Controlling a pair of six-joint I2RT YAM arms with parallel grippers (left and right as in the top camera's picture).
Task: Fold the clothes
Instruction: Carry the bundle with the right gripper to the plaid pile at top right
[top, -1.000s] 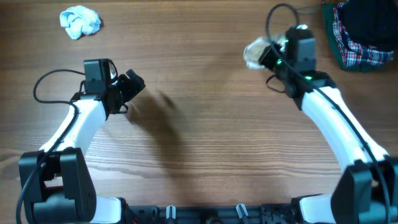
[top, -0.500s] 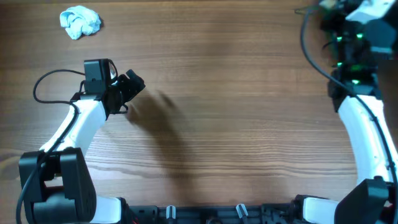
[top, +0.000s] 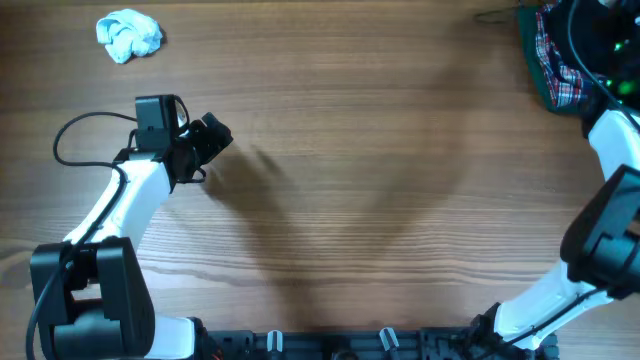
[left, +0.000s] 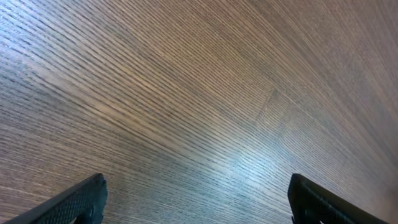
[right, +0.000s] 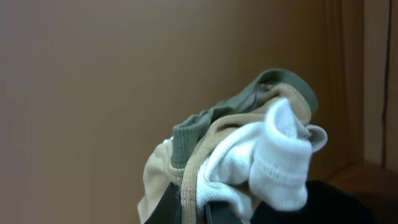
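Note:
The clothes (right: 249, 155) are a bunched cream-white garment with tan and olive ribbed parts, hanging high off the table in the right wrist view. My right gripper (right: 200, 210) is shut on their lower folds, and its dark fingers (right: 180, 208) show only at the bottom edge. In the overhead view the right arm (top: 610, 140) reaches to the back right corner, where its gripper and the clothes are hidden. My left gripper (top: 213, 135) hovers over bare wood at the left. It is open (left: 199, 205), with nothing between its fingertips (left: 84, 199).
A small light-blue cloth wad (top: 128, 35) lies at the back left. Red-green-blue plaid fabric (top: 555, 65) sits at the back right corner, under the right arm. The wooden table (top: 350, 200) stretches between the arms.
The right arm has swung from the back middle-right to the far right corner, carrying the clothes up and out of the overhead view. The left arm has stayed put.

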